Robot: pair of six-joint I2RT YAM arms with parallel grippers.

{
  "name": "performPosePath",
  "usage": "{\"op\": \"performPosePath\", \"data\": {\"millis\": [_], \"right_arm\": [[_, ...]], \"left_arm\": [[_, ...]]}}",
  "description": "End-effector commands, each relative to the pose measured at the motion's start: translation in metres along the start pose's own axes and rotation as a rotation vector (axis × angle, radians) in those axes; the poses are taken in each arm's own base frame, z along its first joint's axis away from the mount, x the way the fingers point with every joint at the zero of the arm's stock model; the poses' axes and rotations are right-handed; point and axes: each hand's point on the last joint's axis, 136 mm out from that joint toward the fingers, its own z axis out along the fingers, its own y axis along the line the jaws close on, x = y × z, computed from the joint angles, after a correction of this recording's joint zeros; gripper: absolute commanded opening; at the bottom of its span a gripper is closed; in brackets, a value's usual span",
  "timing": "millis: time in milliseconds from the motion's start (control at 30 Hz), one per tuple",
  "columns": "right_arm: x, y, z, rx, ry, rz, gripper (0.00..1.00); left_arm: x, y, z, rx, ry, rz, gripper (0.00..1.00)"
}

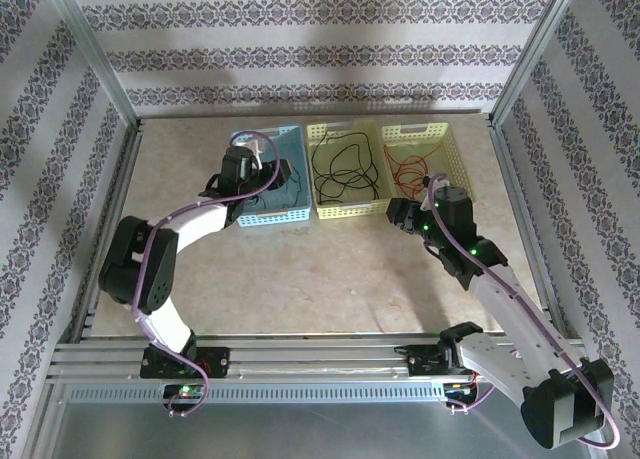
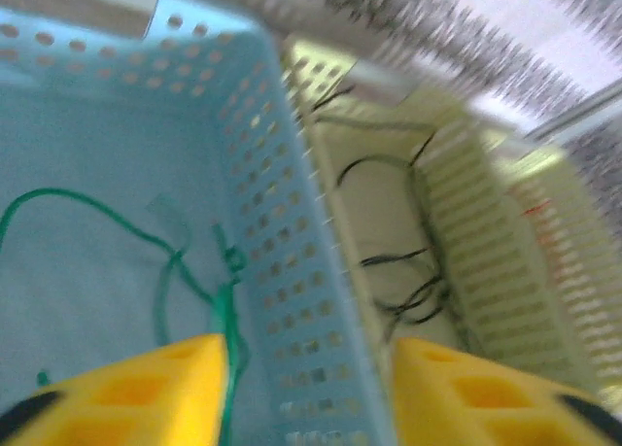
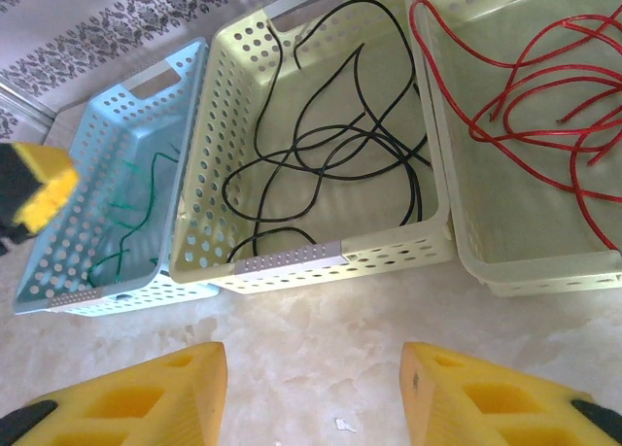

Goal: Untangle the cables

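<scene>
Robot test cell: aluminium frame (image 1: 100, 74), patterned wallpaper panels (image 1: 300, 54), marble-look tabletop (image 1: 330, 269).

Three baskets (image 1: 348, 213) abreast at the table (image 1: 320, 279) far side, one cable (image 3: 330, 154) in each.

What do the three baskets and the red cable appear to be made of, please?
The blue basket, middle pale-yellow basket and right pale-yellow basket look like moulded plastic, smooth with a slight sheen: uniform colour, thin walls, regular holes. The red cable looks like wire in plastic or rubber insulation; it lies in loose springy loops. Its core cannot be seen.
</scene>
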Motion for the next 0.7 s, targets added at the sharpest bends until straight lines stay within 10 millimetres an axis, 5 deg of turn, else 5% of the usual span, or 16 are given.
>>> {"op": "performPosePath", "data": {"millis": [0, 233, 333, 400, 467, 667], "right_arm": [[0.007, 0.000, -0.004, -0.001, 0.021, -0.024, 0.50], [0.006, -0.015, -0.006, 0.056, -0.002, -0.029, 0.51], [-0.006, -0.033, -0.010, 0.162, -0.075, -0.056, 0.58], [-0.019, -0.051, -0.016, 0.263, -0.168, -0.090, 0.66], [-0.030, -0.066, -0.020, 0.346, -0.263, -0.133, 0.95], [-0.043, -0.100, -0.014, 0.548, -0.469, -0.303, 0.98]], "left_arm": [[-0.024, -0.013, -0.001, 0.014, -0.037, 0.064, 0.68], [-0.046, -0.042, -0.040, 0.024, -0.145, 0.199, 0.83], [-0.048, -0.032, -0.075, -0.041, -0.232, 0.207, 0.88], [-0.043, -0.009, -0.103, -0.148, -0.287, 0.191, 1.00], [-0.034, 0.019, -0.132, -0.278, -0.318, 0.201, 0.99], [-0.004, 0.109, -0.220, -0.771, -0.347, 0.325, 0.99]]}}
